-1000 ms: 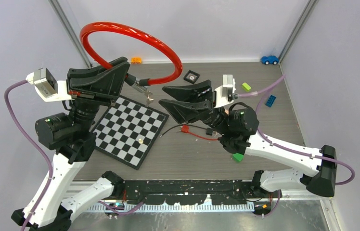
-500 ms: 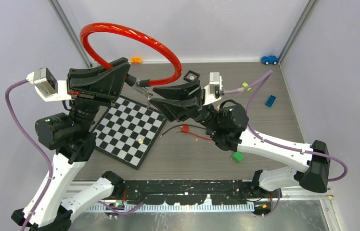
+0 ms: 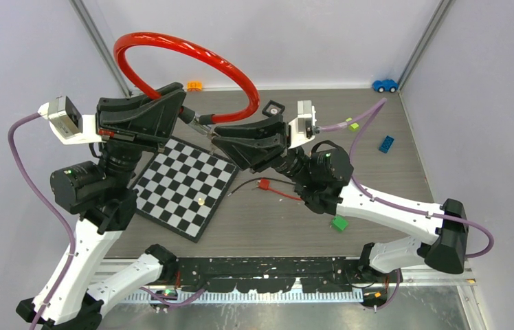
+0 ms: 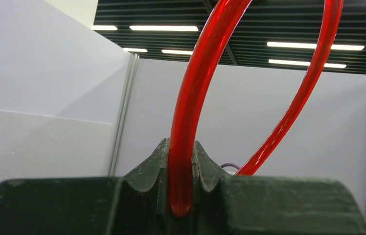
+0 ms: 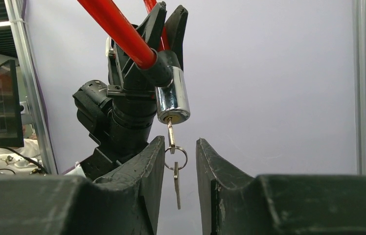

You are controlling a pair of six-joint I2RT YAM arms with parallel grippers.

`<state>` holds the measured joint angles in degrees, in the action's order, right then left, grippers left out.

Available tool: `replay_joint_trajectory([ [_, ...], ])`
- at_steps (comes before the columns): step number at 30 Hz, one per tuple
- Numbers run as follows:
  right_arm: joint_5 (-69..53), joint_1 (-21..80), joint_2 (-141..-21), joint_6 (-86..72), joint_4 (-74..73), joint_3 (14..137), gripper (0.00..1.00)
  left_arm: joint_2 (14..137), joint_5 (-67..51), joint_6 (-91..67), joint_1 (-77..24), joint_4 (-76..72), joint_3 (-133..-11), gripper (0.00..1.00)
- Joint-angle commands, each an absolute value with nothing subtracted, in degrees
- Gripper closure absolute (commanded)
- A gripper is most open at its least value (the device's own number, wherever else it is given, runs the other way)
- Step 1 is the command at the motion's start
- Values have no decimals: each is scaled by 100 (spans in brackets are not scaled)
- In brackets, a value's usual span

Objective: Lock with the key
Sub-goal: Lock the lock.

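Arching high above the tabletop [image 3: 378, 185], the red cable loop [image 3: 185, 51] is held up so that its lock hangs free in open air. The left tool [image 4: 181, 164] is pressed together on the cable, probably to steady it against the coming twist. The right tool [image 5: 180, 143] faces it with fingers spread, gripping nothing, one on each side of the key. The chrome lock cylinder [image 5: 172, 100] points downward with the key [image 5: 171, 133] seated in its slot, and a ring [image 5: 176, 159] with a spare dangles below. The likely next step is to pinch the key and turn it.

No lettering, brand or number is legible, neither on the chrome lock cylinder [image 5: 172, 100] just above the right gripper [image 5: 179, 147] nor on its red cable [image 5: 117, 29].
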<state>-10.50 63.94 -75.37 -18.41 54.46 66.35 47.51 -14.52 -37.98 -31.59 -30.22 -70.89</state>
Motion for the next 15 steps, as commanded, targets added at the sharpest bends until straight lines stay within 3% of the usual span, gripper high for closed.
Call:
replay_joint_trajectory([
  [1,-1151,6390,-7580,-1907,5694,6890,66,4715,-1354,-3921,-3146,-3461,-7137,100],
  [11,-1227,6390,-7612,-1934,5695,6961,70,4728,-1339,-3946,-3146,-3463,-7056,100],
  [15,-1232,6390,-7607,-1934,5680,6978,80,4739,-1319,-3967,-3146,-3472,-7023,100],
])
